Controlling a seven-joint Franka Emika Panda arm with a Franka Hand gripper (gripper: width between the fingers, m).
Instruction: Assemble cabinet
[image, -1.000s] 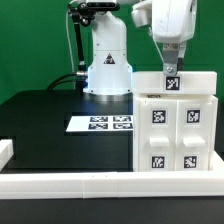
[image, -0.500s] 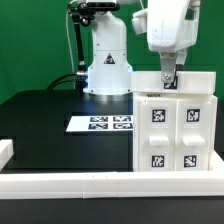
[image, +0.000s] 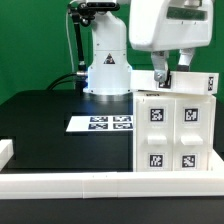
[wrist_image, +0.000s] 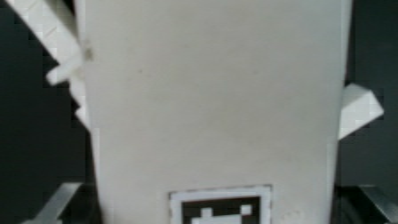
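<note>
The cabinet (image: 175, 135) stands at the exterior view's right, a white box whose front is two tall tagged doors. A white top piece (image: 195, 84) with a tag lies across its top, turned so its end tag sits at the far right edge. My gripper (image: 160, 78) comes down from above and is shut on this top piece at its left part. In the wrist view the white piece (wrist_image: 214, 100) fills the frame, its tag (wrist_image: 222, 207) at the edge, with grey fingers (wrist_image: 59, 203) showing on either side.
The marker board (image: 100, 123) lies on the black table left of the cabinet. A low white rail (image: 70, 183) runs along the front edge and a short piece (image: 5, 150) at the left. The robot base (image: 108, 70) stands behind.
My wrist has turned and come down slightly. The top piece's end tag has come into view at the exterior view's right edge. The cabinet body has stayed put.
</note>
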